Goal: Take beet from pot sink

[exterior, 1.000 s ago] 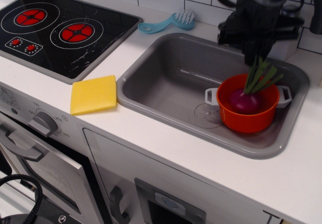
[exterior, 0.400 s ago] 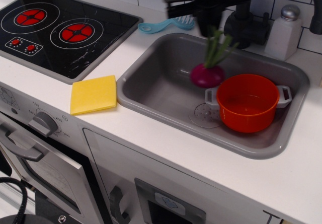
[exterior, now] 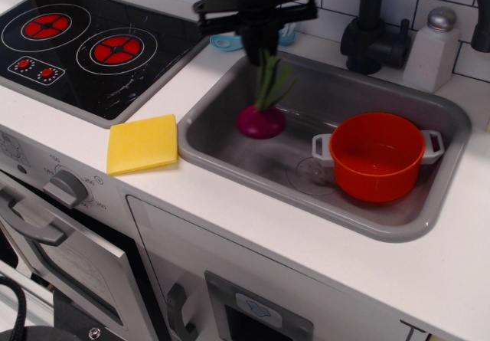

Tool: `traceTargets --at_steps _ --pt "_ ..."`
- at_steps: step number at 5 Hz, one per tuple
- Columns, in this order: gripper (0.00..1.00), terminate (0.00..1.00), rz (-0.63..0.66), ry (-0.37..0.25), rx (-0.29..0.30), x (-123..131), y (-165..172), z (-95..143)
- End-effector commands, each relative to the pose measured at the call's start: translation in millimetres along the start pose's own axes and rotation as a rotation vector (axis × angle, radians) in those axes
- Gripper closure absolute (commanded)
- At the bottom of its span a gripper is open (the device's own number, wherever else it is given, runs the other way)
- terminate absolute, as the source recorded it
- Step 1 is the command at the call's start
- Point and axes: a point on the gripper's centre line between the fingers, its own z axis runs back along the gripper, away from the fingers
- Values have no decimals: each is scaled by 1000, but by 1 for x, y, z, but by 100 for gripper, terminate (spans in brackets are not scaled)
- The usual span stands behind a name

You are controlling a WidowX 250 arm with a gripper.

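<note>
Since a moment ago the beet [exterior: 261,120] has travelled left across the sink [exterior: 230,138], away from the pot [exterior: 377,156], and the gripper [exterior: 260,44] carrying it has shifted left with it; a second ago the beet sat inside the pot.

In the only view, looking down at the toy kitchen, the dark gripper hangs over the left half of the sink, closed on the top of the beet's green stalks. The fingertips are blurred, so the exact grip cannot be made out, but the beet hangs from it with the stalks nearly upright. The magenta bulb is near the left wall; whether it touches the sink floor cannot be told. The orange pot stands on the right side of the sink, empty, its two pale handles pointing left and right, well apart from the beet. The round drain [exterior: 310,176] lies on the floor of the basin just left of the pot.

On the white counter [exterior: 321,241] a yellow sponge [exterior: 142,143] lies between the black stovetop [exterior: 92,42] and the sink's left rim. A blue brush [exterior: 228,43] lies behind the sink, partly hidden by the gripper. A black faucet [exterior: 375,27] and a white shaker [exterior: 433,48] stand at the back right.
</note>
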Motion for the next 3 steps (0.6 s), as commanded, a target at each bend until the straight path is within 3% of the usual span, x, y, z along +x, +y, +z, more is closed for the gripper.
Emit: traceTargets --at_steps 1,2,3 --pt "100 0 -11 -38 93 16 18 -25" --pt "0 0 -28 -3 110 13 20 -24" --pt "0 0 1 3 103 13 18 -16"
